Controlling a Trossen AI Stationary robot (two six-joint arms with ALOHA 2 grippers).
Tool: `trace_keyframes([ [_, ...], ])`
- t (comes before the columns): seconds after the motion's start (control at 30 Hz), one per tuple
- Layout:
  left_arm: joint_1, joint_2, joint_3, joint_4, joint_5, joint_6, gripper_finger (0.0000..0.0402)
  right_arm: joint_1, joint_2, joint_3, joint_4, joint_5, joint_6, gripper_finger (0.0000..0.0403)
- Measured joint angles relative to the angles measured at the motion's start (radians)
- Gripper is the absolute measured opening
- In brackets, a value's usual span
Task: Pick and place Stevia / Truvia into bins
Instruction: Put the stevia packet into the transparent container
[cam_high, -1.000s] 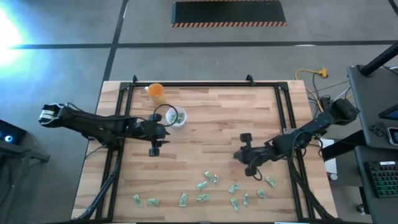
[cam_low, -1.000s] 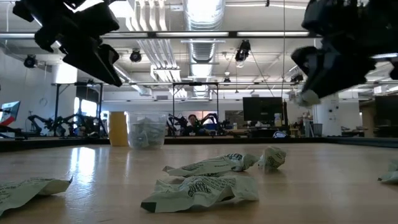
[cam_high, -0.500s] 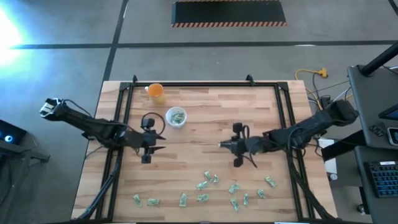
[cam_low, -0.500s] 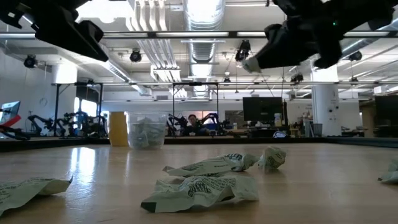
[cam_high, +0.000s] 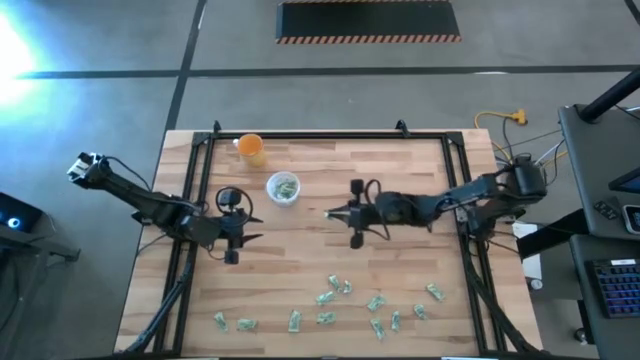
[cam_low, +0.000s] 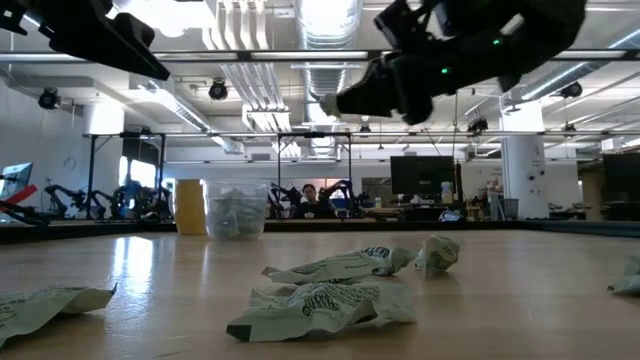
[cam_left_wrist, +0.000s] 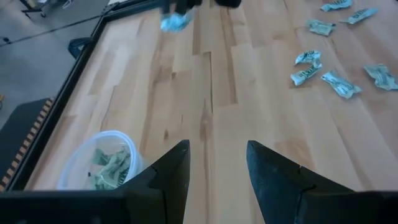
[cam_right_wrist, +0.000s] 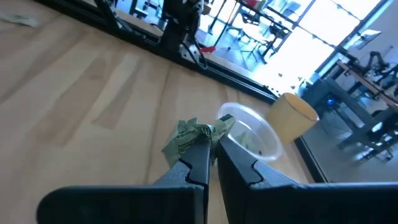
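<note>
Right wrist view shows the right hand (cam_right_wrist: 211, 146) pinching a crumpled Stevia sachet (cam_right_wrist: 193, 135) between its pressed-together fingertips. The sachet is wadded up, so its long axis runs roughly across the fingertips, sticking out to both sides of them; which end is which cannot be told. It is carried above the surface (cam_high: 330, 180), near the middle in the high view, where the right hand (cam_high: 335, 212) points toward the clear cup (cam_high: 283, 188).

That clear cup (cam_right_wrist: 249, 134) stands upright just beyond the held sachet and has several green-and-white sachets lying inside it — they also show through its wall in the low view (cam_low: 235, 210). Beside it, nearer the far corner, stands an orange cup (cam_high: 251, 149); what it contains cannot be seen.

The left hand (cam_high: 240, 226) waits over the surface on the other side of the clear cup, its fingers (cam_left_wrist: 171, 171) spread and nothing between them.

Loose sachets (cam_high: 340, 300) lie scattered along the near edge of the surface, pointing every which way — most are creased or curled.
</note>
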Motion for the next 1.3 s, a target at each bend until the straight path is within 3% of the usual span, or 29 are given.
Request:
trace_keyframes([
  [0.43,-0.007,0.000,-0.001,-0.021,0.001,0.002,0.0142,-0.138,0.323,0.376,-0.026,-0.164,0.009,0.0013],
  [0.8,-0.020,0.000,-0.001,-0.022,0.002,0.001,0.0142,-0.233,0.496,0.676,-0.313,-0.164,0.147,0.0013],
  [1.1,-0.023,0.000,-0.001,-0.022,0.002,0.001,0.0142,-0.259,0.539,0.746,-0.403,-0.162,0.213,0.0017],
  [1.3,-0.023,0.000,-0.001,-0.022,0.002,0.000,0.0142,-0.256,0.518,0.744,-0.425,-0.163,0.207,0.0069],
])
